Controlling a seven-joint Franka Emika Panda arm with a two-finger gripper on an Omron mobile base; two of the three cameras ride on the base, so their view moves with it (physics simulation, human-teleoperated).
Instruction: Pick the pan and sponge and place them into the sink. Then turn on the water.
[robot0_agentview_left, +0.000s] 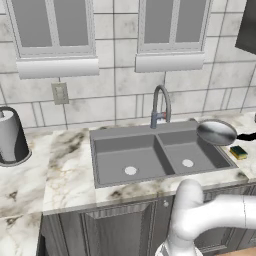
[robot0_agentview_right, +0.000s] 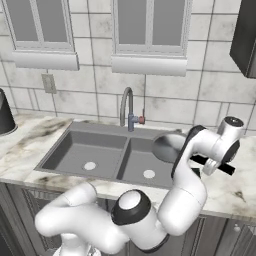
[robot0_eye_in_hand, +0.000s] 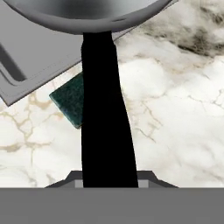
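Hidden or cut off:
- Gripper (robot0_eye_in_hand: 109, 181) fingertips mostly masked by the pan handle (robot0_eye_in_hand: 105, 113) in the hand view.
- Sponge (robot0_eye_in_hand: 70, 99) half covered by that handle, green top alone visible.
- Paper towel roll (robot0_agentview_left: 10, 135) cut by the left edge in the left base view.
- In the right base view, handle partly behind the wrist.

Positions:
- Gripper pinched on the black handle, which runs straight away from the fingers to the pan (robot0_agentview_left: 216, 132) bowl.
- Pan raised, tilted, over the right rim of the sink (robot0_agentview_left: 125, 132), next to the faucet (robot0_agentview_left: 160, 107).
- Sponge on the counter (robot0_agentview_left: 65, 175) just right of the sink, under the pan's handle.
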